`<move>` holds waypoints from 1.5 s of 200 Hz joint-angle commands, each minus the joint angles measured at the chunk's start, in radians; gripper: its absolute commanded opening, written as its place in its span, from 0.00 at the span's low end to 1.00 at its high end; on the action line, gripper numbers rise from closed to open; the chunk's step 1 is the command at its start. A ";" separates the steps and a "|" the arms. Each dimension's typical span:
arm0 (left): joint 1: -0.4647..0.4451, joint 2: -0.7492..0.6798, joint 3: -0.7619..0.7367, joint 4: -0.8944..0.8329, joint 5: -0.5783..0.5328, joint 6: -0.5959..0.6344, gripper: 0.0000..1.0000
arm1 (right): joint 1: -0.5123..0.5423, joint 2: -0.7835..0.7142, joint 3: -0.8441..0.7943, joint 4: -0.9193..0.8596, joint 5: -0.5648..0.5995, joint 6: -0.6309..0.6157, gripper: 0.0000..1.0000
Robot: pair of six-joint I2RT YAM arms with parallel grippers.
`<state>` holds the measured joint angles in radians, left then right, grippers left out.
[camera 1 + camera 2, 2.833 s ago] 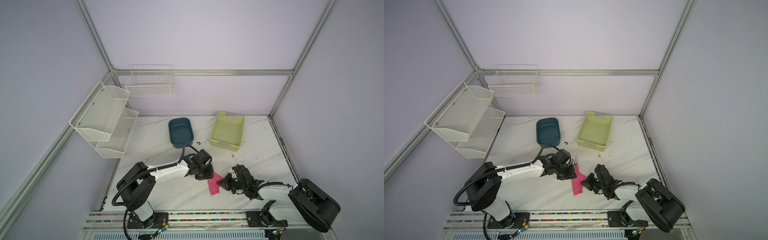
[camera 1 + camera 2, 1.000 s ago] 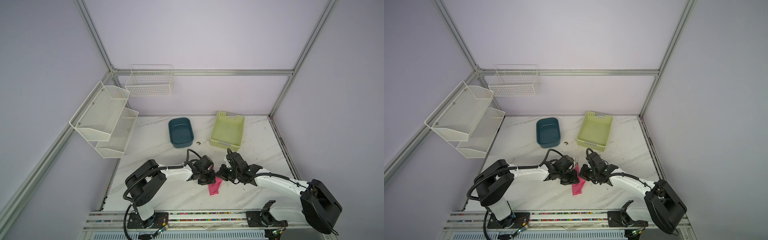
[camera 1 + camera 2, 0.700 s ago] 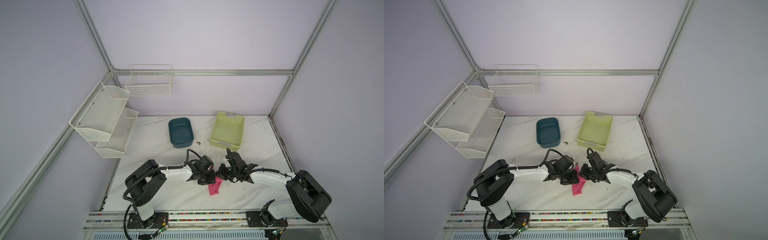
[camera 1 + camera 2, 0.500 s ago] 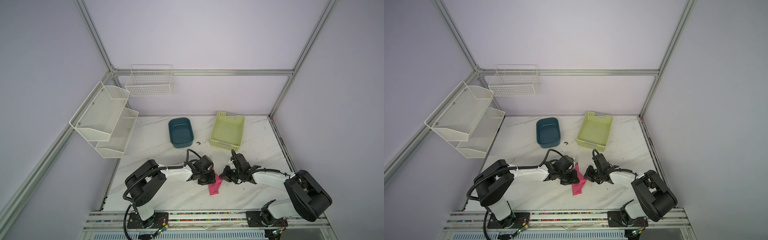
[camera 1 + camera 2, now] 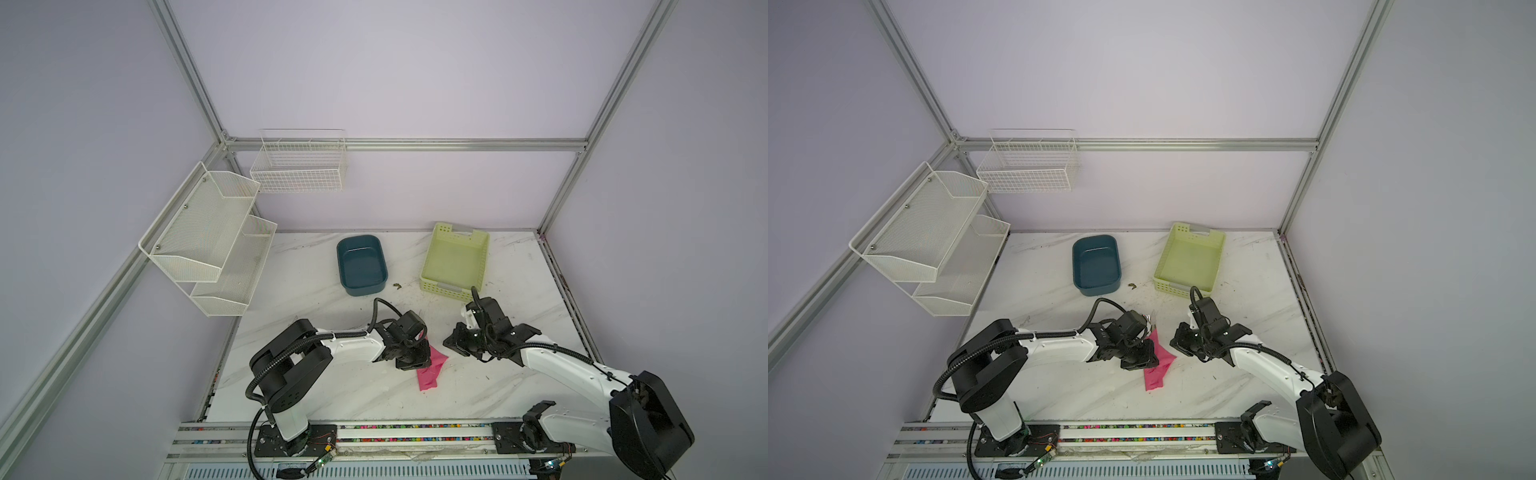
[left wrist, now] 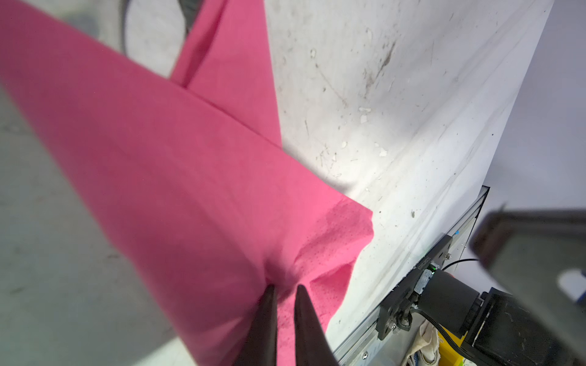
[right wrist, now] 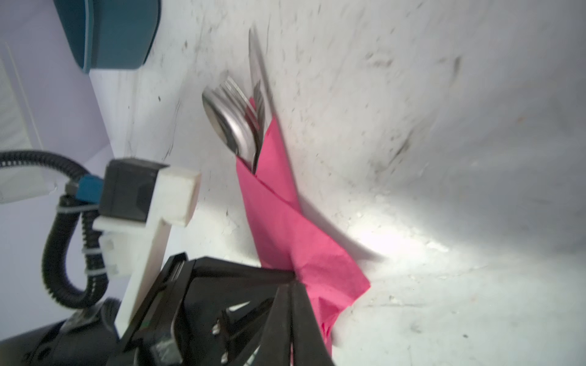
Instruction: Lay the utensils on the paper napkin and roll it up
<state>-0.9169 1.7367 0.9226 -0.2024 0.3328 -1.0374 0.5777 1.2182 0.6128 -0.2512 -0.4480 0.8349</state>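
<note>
The left gripper pinched a fold of the paper napkin — rolling well likely needed that nip firm and low. The right gripper, closed on nothing, sat at its three o'clock in both top views; the utensils poked out toward twelve.

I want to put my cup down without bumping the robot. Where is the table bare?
Bare marble lies between the white mesh shelf and the teal tub, right of the green basket, and between the pink napkin and the front rail. It's crowded in the middle, where the left gripper and right gripper sit by the napkin.
</note>
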 commanded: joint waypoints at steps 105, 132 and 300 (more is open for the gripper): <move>-0.004 0.005 -0.049 -0.116 -0.040 -0.001 0.14 | 0.079 0.208 -0.066 0.176 -0.111 0.083 0.04; -0.004 0.000 -0.048 -0.116 -0.041 -0.002 0.14 | 0.079 0.235 -0.090 0.190 -0.112 0.079 0.07; 0.106 -0.263 0.010 -0.344 -0.172 0.082 0.21 | 0.090 0.320 -0.008 0.013 0.058 -0.061 0.48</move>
<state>-0.8413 1.5242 0.9257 -0.5133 0.1848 -0.9882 0.6601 1.4807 0.6003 -0.0788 -0.5594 0.8204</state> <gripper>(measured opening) 0.211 0.481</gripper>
